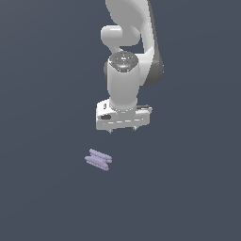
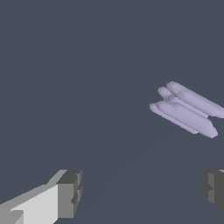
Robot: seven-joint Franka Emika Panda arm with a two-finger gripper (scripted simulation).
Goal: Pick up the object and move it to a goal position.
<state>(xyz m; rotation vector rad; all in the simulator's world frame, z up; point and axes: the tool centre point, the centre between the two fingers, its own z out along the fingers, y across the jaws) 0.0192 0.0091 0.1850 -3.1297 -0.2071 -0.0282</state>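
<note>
The object (image 1: pixel 99 160) is seen lying at about seven o'clock from the gripper (image 1: pixel 122 129), near but untouched. The gripper is held wide and empty. Reaching is underway; next, lining up over it is needed.

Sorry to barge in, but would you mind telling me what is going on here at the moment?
A simulated Panda arm is setting up to pick up a small pale lavender object lying on the dark surface. The gripper hangs above it, offset toward the exterior view's right, with its fingers spread apart and nothing between them. The object has not been touched yet, so the grasp and the move to the goal are not yet done.
</note>
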